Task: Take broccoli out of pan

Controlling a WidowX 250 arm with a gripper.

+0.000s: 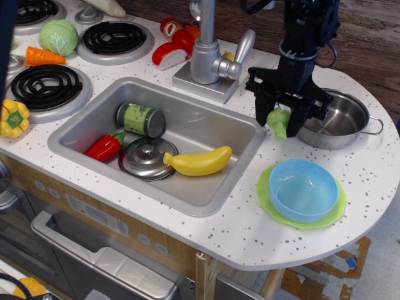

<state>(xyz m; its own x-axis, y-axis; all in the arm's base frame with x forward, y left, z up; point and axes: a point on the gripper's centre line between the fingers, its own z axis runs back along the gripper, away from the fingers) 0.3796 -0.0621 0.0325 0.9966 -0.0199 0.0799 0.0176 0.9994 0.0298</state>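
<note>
My gripper (280,120) is shut on the light-green broccoli (279,122) and holds it in the air, just left of the pan and above the counter between the sink and the pan. The shiny steel pan (337,119) stands at the right back of the counter and looks empty; its left part is hidden behind the gripper.
A blue bowl (303,189) sits on a green plate (269,200) in front of the pan. The sink (237,128) holds a can (140,119), a red pepper (106,145), a steel lid (145,159) and a banana (199,162). The faucet (206,47) stands behind.
</note>
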